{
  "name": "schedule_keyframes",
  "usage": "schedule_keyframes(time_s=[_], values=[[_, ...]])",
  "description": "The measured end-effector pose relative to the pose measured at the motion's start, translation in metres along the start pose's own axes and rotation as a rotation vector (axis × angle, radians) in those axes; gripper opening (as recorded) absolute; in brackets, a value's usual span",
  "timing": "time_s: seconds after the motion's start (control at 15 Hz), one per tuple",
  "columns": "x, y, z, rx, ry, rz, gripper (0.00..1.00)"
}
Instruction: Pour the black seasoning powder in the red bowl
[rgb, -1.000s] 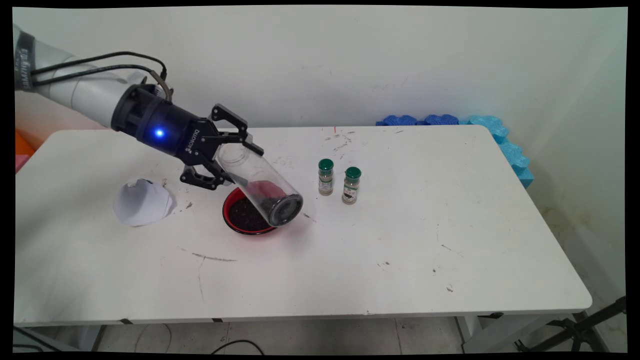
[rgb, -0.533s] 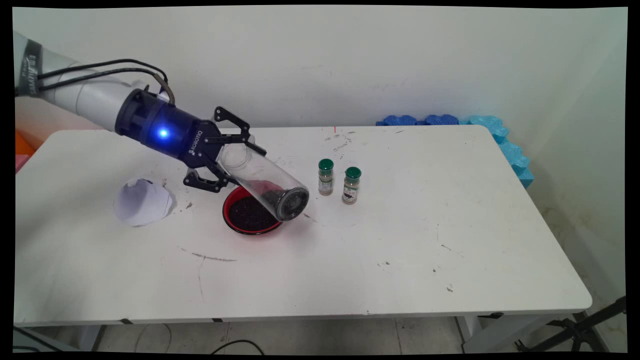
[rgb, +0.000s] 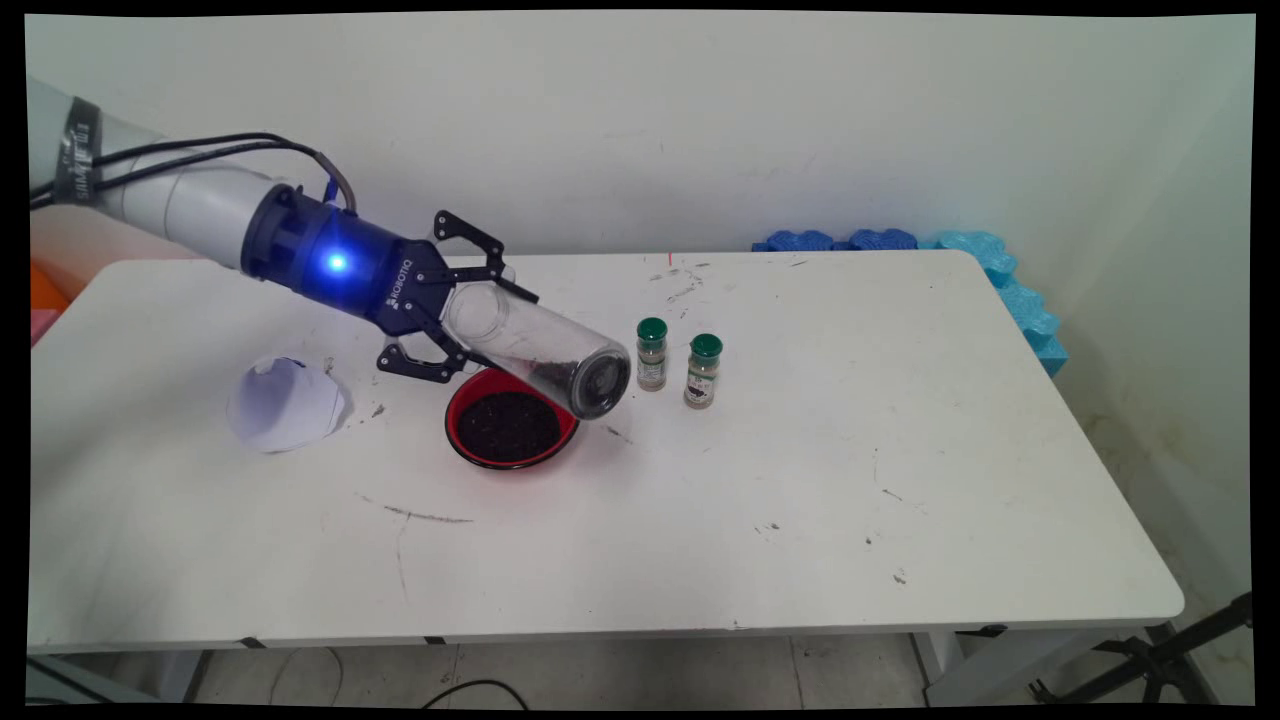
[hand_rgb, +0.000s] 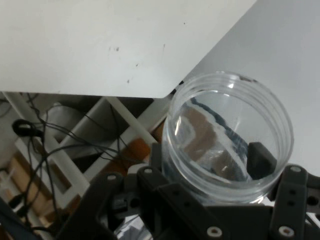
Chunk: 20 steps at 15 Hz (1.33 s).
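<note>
Gripper (rgb: 470, 312) fingers (hand_rgb: 261, 161) clamp a clear cylindrical plastic jar (rgb: 540, 347), tilted, held above a red bowl of dark granules (rgb: 511, 430) on the white bench (rgb: 800, 480), near two green-capped spice bottles (rgb: 652, 354).

A robotics lab is indicated by a scuffed white tabletop (rgb: 900, 420), a bare wall (rgb: 700, 120), blue foam pads (rgb: 1000, 270) and loose floor cables (hand_rgb: 45, 150).
</note>
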<state>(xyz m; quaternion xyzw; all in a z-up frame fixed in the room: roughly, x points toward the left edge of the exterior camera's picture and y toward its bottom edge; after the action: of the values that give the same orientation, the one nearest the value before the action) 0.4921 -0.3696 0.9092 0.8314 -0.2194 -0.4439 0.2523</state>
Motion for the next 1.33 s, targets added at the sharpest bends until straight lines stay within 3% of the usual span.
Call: schedule_keyframes(time_s=[0.8, 1.33], values=[[0.011, -0.007, 0.009, -0.052, -0.038, -0.205, 0.0], [0.018, -0.011, 0.018, -0.078, -0.055, -0.292, 0.0]])
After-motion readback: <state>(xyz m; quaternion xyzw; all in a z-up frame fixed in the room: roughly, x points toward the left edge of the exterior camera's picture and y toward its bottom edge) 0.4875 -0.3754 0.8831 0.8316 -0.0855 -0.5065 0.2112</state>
